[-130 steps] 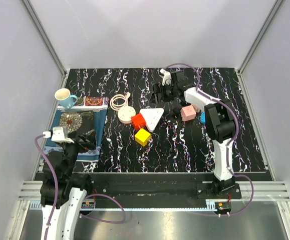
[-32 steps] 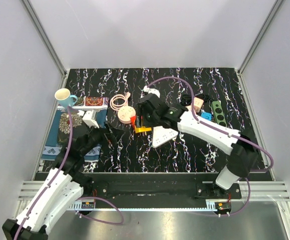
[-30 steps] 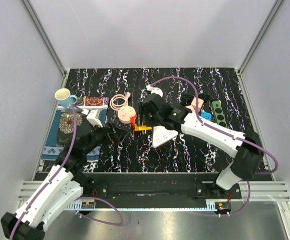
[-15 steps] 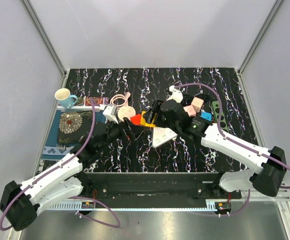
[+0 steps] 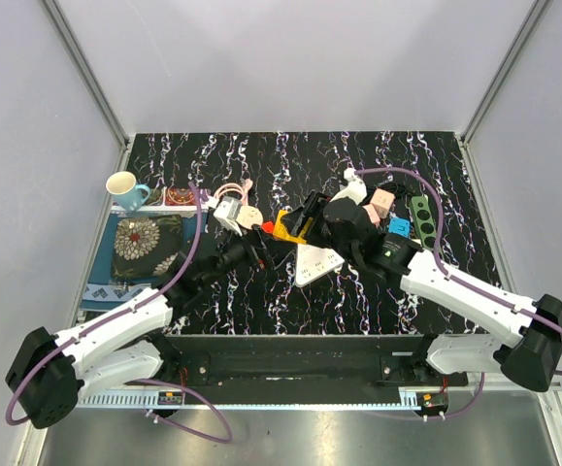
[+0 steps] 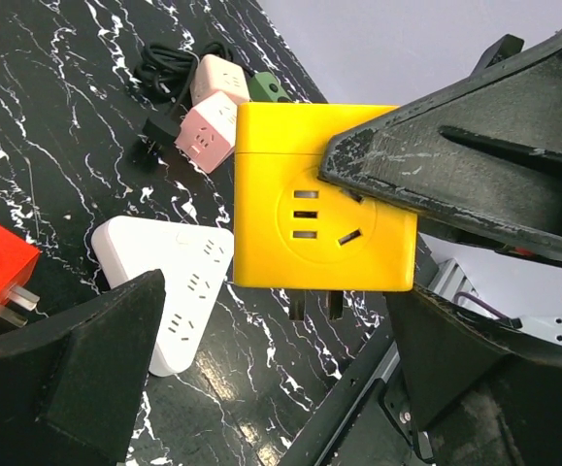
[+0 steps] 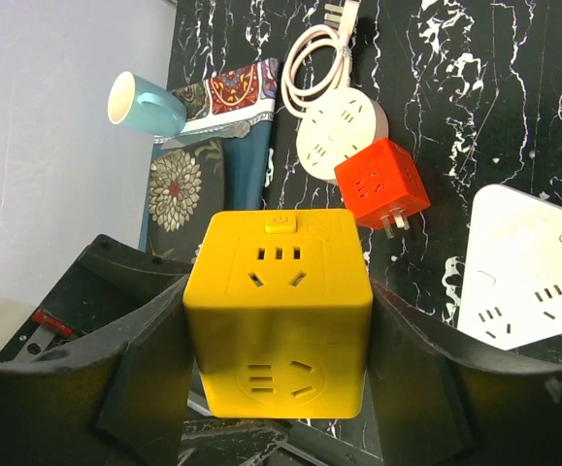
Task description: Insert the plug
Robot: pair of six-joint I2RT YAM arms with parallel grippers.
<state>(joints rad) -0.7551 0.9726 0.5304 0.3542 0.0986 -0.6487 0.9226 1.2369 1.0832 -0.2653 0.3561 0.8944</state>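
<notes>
Now: yellow cube plug (image 7: 279, 311) gripped in R hand (image 7: 279, 364), off the bench (image 5: 261, 155).
Cube pinched by its sides, prongs on underside, socket face twd L hand (image 6: 281, 374), whose jaws stand wide apart, holding nothing. On bench below: red cube (image 7: 381, 184), white triangular strip (image 6: 169, 277), round white socket (image 7: 342, 128). Teal cup (image 7: 143, 105) near far-left edge.

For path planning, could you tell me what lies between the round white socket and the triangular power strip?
The red cube socket, in the right wrist view.
</notes>
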